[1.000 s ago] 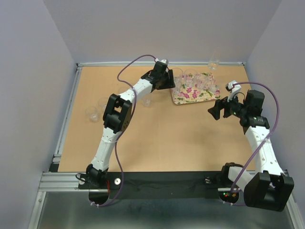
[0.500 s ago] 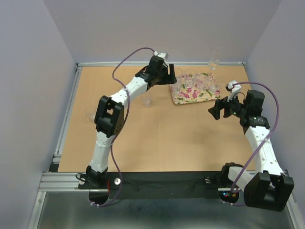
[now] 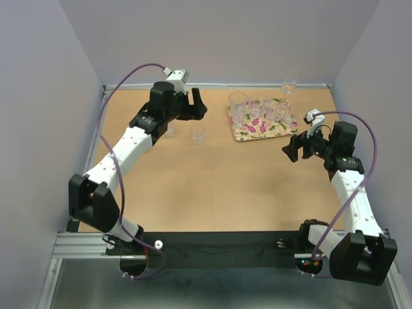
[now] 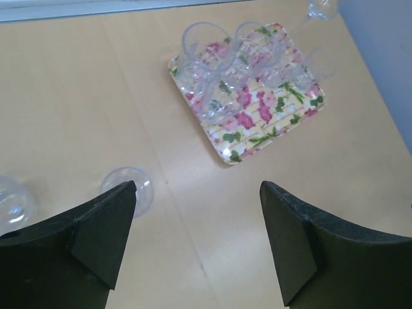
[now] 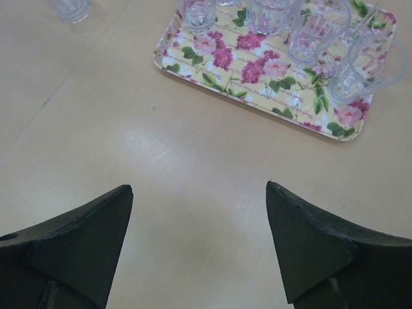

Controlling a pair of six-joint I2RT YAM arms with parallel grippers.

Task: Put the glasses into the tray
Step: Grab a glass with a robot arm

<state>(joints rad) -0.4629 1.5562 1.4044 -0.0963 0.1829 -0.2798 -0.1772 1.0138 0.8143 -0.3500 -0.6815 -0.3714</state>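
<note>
The flowered tray (image 3: 261, 131) lies at the back right of the table with several clear glasses (image 3: 237, 101) standing on it. It also shows in the left wrist view (image 4: 257, 132) and the right wrist view (image 5: 238, 71). One loose tumbler (image 3: 197, 133) stands on the table left of the tray, close beside my left finger (image 4: 109, 225). Another glass (image 4: 13, 203) stands further left. A stemmed glass (image 3: 288, 85) stands behind the tray at the back wall. My left gripper (image 3: 193, 106) is open and empty, left of the tray. My right gripper (image 3: 291, 149) is open and empty, in front of the tray.
Grey walls close the table at the back and sides. A metal rail (image 3: 90, 154) runs along the left edge. My left arm (image 3: 122, 151) stretches over the table's left part and hides what lies under it.
My left gripper has drawn back from the tray's left end and swung left, open. A glass stands at that end of the tray. The right arm has not moved.
</note>
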